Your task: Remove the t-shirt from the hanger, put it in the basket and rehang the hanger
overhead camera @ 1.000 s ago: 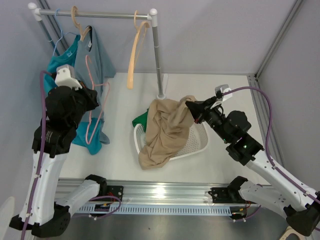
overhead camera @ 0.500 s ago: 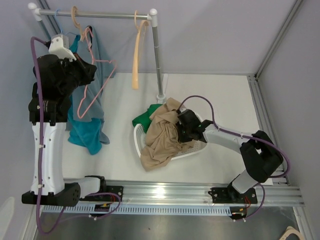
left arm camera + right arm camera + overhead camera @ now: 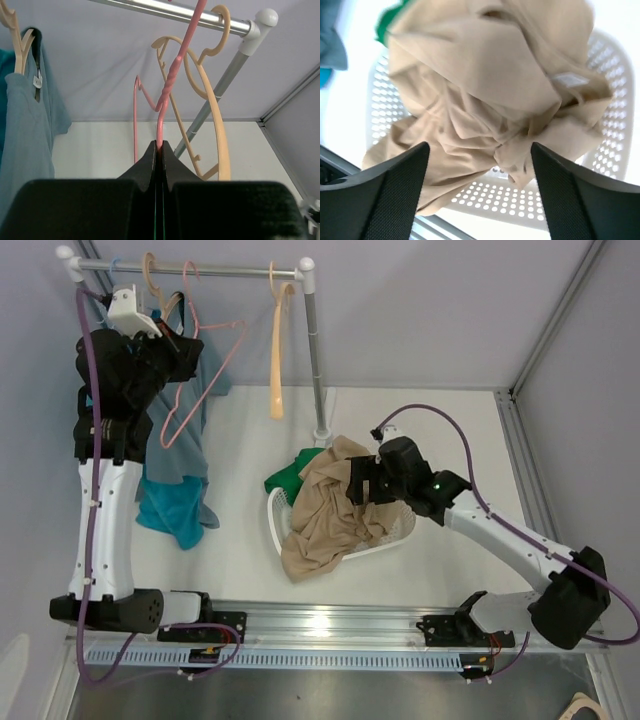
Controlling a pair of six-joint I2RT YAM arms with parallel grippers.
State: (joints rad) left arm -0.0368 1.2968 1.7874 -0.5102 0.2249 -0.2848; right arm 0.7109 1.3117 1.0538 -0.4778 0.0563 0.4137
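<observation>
A bare pink wire hanger hangs high at the left, its hook up by the rail. My left gripper is shut on the hanger's neck, as the left wrist view shows with the jaws pinched together. The tan t-shirt lies crumpled in the white perforated basket, draping over its near rim. My right gripper hovers just over the shirt's right side. In the right wrist view its fingers stand wide apart with only the t-shirt below them.
A beige hanger hangs bare on the rail near the upright post. Blue and teal shirts hang at the left behind my left arm. A green garment lies at the basket's far left rim.
My right gripper has opened and let the tan t-shirt go into the basket, then drawn back a little. My left arm has lifted the pink hanger up to the rail.
</observation>
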